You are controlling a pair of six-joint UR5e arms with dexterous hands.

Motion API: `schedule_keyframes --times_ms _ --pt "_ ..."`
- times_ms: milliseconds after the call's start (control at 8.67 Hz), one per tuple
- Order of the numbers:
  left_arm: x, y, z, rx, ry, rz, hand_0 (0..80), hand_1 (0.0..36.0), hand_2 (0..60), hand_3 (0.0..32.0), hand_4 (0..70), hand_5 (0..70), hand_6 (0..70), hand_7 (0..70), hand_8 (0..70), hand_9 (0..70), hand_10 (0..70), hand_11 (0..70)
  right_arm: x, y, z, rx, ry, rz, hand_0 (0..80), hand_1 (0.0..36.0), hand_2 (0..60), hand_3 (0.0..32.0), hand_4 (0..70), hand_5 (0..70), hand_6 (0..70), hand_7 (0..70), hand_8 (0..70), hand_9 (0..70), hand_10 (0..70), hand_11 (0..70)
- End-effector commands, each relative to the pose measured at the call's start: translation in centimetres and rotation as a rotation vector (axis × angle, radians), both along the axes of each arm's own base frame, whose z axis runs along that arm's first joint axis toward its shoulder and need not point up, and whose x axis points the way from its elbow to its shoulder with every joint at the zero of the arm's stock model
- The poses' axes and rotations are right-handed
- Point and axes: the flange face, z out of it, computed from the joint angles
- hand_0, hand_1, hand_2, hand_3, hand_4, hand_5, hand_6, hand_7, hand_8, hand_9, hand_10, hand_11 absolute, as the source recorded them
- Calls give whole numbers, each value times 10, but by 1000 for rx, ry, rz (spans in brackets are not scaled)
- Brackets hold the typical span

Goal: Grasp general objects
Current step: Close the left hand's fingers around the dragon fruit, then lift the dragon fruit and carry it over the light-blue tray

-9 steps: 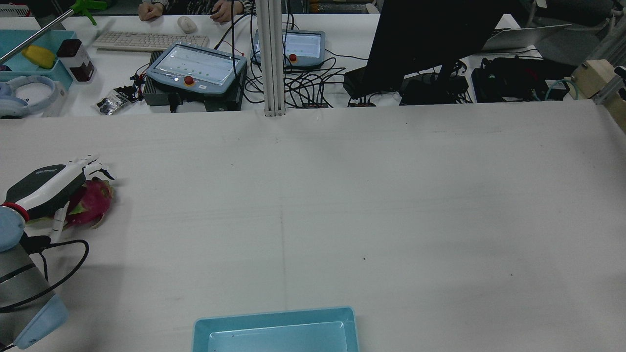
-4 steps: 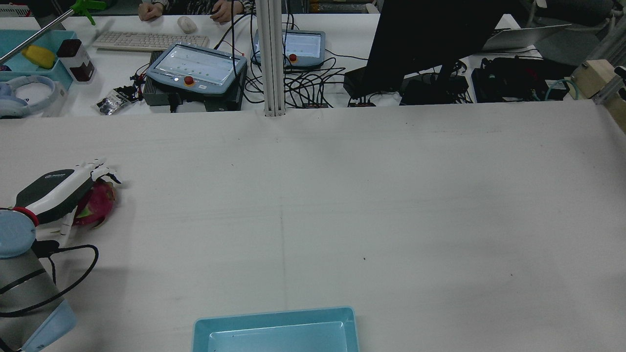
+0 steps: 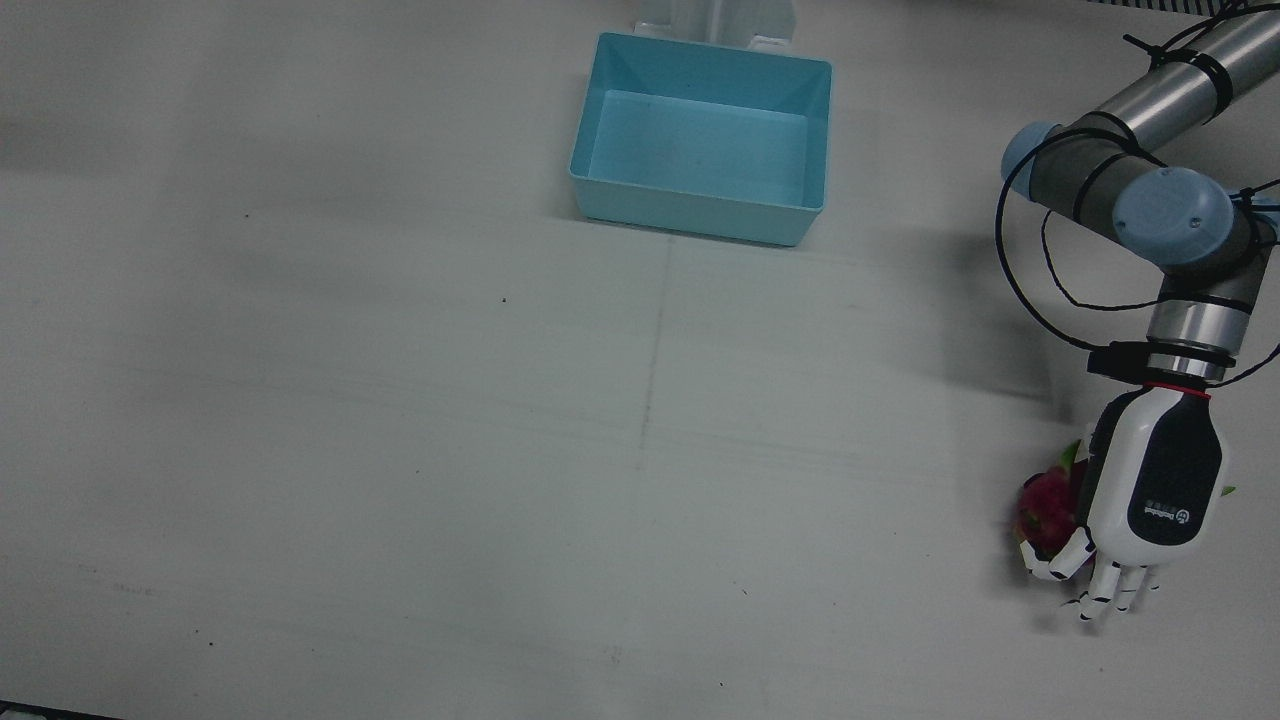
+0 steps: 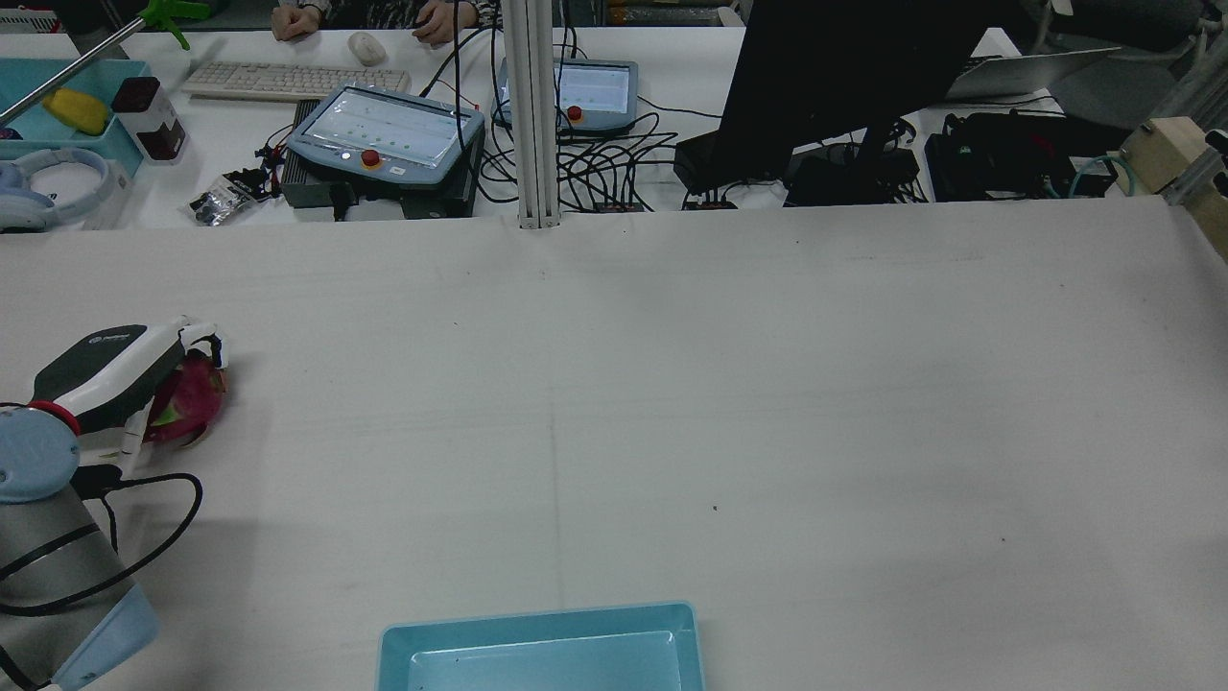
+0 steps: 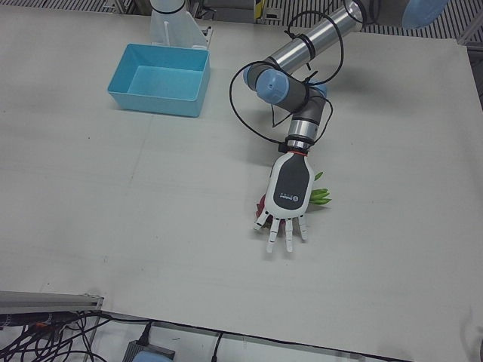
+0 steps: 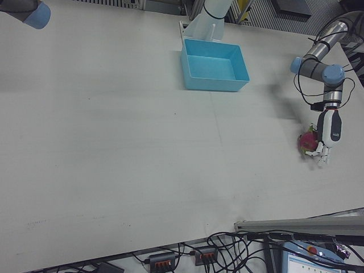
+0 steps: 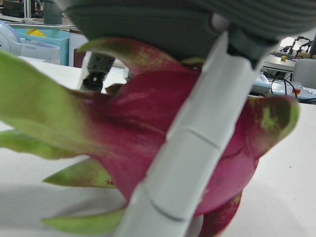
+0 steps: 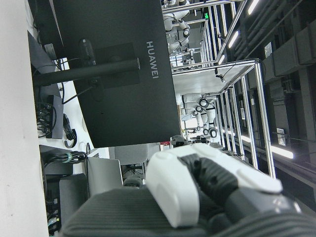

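A magenta dragon fruit (image 3: pixel 1045 510) with green scales lies on the white table at the robot's far left (image 4: pixel 197 393). My left hand (image 3: pixel 1150 480) lies palm-down on top of it (image 4: pixel 106 369). Its fingers curl down over the fruit's far end. The left hand view shows the thumb (image 7: pixel 187 143) pressed across the fruit's skin (image 7: pixel 123 138), and the fruit rests on the table. In the left-front view some red skin and the green scale tips (image 5: pixel 321 196) peek out beside the hand (image 5: pixel 290 188). My right hand (image 8: pixel 197 192) shows only in its own view, raised, with nothing in it.
An empty light-blue bin (image 3: pixel 700 205) stands mid-table near the pedestals (image 4: pixel 393 653). Beyond the far table edge are teach pendants (image 4: pixel 384 134), cables, a black monitor (image 4: pixel 844 77), and a person's hands at a keyboard (image 4: pixel 288 82).
The left hand has stayed on the dragon fruit and its fingers, spread before, have curled down around the fruit's far end. The fruit has stayed in place.
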Motion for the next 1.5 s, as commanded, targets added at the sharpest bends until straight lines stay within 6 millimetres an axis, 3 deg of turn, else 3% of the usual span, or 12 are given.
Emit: schedule_keyframes --times_ms 0,231,346,462,577,692,808,1154,1385 --pt "1 -1 0 -2 -3 0 800 329 210 0 203 700 305 700 304 429 350 523 0 0 0 0 0 0 0 0 0 0 0 0 0 0 0 0 0 0" --pt "0 -2 -17 14 16 -5 800 324 223 0 246 700 356 700 343 478 379 557 0 0 0 0 0 0 0 0 0 0 0 0 0 0 0 0 0 0" --pt "-1 -2 -25 23 24 -6 800 337 241 0 267 700 399 700 376 529 424 621 0 0 0 0 0 0 0 0 0 0 0 0 0 0 0 0 0 0" --pt "1 -4 -31 30 35 -10 800 360 276 0 318 700 473 700 419 608 483 700 1 0 0 0 0 1 0 0 0 0 0 0 0 0 0 0 0 0" --pt "-1 -5 -40 38 53 -14 800 360 326 0 390 700 568 700 491 700 559 700 0 0 0 0 0 0 0 0 0 0 0 0 0 0 0 0 0 0" --pt "-5 -2 -63 69 88 -7 800 360 432 0 506 700 665 700 572 700 615 700 1 0 0 0 0 1 0 0 0 0 0 0 0 0 0 0 0 0" --pt "-1 0 -88 102 139 27 800 360 600 0 554 700 700 700 606 700 642 700 0 0 0 0 0 0 0 0 0 0 0 0 0 0 0 0 0 0" --pt "65 -22 -238 248 389 365 800 360 600 0 518 700 700 700 672 700 630 700 0 0 0 0 0 0 0 0 0 0 0 0 0 0 0 0 0 0" --pt "83 -16 -321 316 431 516 800 360 600 0 541 700 700 700 683 700 658 700 0 0 0 0 0 0 0 0 0 0 0 0 0 0 0 0 0 0"
